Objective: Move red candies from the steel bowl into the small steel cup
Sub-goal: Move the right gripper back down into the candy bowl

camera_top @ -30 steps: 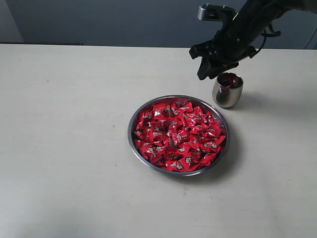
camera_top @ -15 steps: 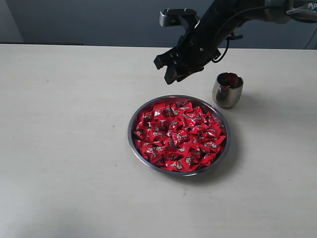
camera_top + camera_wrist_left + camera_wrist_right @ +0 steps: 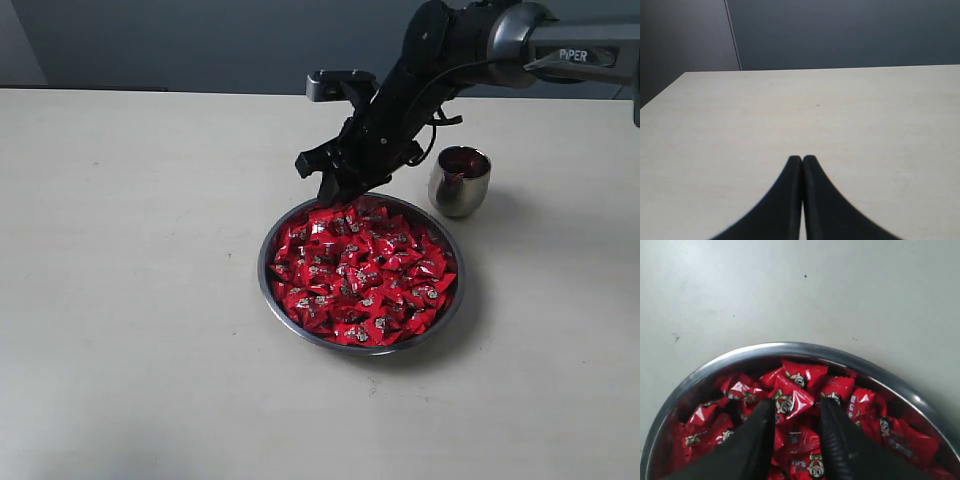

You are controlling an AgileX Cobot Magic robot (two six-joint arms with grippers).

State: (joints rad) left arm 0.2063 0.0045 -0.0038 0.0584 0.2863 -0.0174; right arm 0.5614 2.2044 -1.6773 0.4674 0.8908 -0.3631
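Finds the steel bowl [image 3: 263, 270] near the middle of the table [image 3: 130, 300], upright and heaped with the red candies [image 3: 362, 275] in shiny wrappers. Places the small steel cup [image 3: 459, 185] just beyond the bowl's far right rim, upright, near but not touching. Notes a dark red glint inside its mouth, contents not clear. Locates the right gripper [image 3: 334, 190] low over the bowl's far rim, with its arm reaching in from the upper right of the exterior view. Confirms from the right wrist view the black fingers [image 3: 760, 430] parted, tips down over the top candies by the rim, one wrapper showing in the gap. Sees nothing clamped; cannot tell whether the tips touch the pile. Records the left gripper [image 3: 802, 160] with fingers pressed together, empty, above bare table, seen in the left wrist view only.
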